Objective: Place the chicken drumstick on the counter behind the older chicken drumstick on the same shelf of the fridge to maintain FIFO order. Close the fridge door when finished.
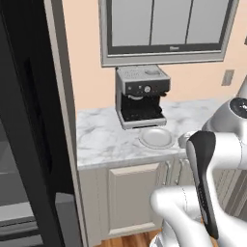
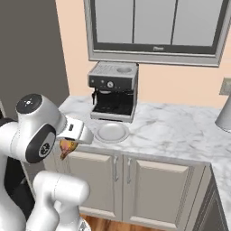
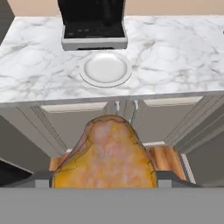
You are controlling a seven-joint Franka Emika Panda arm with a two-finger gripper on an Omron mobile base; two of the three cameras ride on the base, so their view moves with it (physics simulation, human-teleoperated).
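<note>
My gripper [image 3: 105,177] is shut on the chicken drumstick [image 3: 106,155], a plump golden-orange piece that fills the lower hand view. In the right base view the drumstick [image 2: 66,148] pokes out under the hand [image 2: 74,131], held in front of the beige cabinet fronts, off the marble counter [image 2: 171,131]. The glossy black fridge [image 1: 24,120] stands at the left of the left base view, with a strip of grey interior low down [image 1: 17,212]. The older chicken drumstick and its shelf are out of view.
A white plate [image 3: 105,69] lies on the counter [image 1: 106,140] in front of a coffee machine [image 1: 141,94]. A window hangs above it. Cabinet doors [image 2: 135,180] run below the counter edge, over a wooden floor.
</note>
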